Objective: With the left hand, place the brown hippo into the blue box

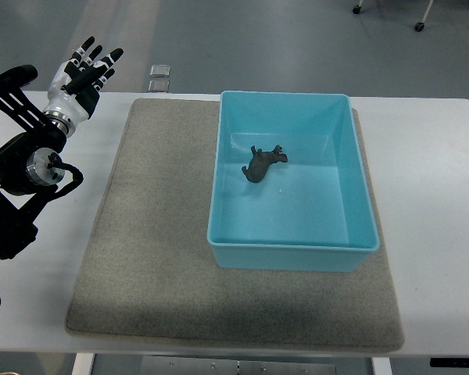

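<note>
The brown hippo [263, 163] lies on its side on the floor of the blue box [219, 180], near the box's middle and toward its far half. The box stands on the right part of a grey mat [148, 234]. My left hand [84, 72] is raised at the far left, well away from the box, over the table's back left corner. Its fingers are spread and hold nothing. The black left arm runs down the left edge of the picture.
The white table [438, 195] shows bare to the right of the mat. Beyond its far edge two small clear items lie on the grey floor, and chair casters [419, 25] show at the top right.
</note>
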Robot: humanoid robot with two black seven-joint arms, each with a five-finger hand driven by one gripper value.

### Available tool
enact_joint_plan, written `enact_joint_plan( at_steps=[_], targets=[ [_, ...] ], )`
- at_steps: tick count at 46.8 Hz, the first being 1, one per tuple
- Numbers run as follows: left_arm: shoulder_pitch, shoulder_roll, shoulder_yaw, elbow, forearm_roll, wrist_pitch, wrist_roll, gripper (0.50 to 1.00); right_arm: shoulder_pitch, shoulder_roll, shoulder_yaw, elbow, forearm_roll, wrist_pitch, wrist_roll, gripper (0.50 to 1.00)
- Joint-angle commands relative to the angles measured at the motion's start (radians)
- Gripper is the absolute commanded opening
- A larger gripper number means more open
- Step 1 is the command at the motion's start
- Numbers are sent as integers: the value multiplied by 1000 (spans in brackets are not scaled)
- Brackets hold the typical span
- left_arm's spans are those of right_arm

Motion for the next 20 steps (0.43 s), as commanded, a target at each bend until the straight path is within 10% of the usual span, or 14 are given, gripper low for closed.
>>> enact_joint_plan(
  at_steps=[1, 20],
  targets=[
    [2, 0, 1, 0, 0, 0, 0, 996, 2, 0, 2, 15, -2, 15, 0, 936],
    [0, -3, 2, 0, 0, 1, 0, 996, 0, 0, 1, 15, -5, 15, -6, 936]
  ],
)
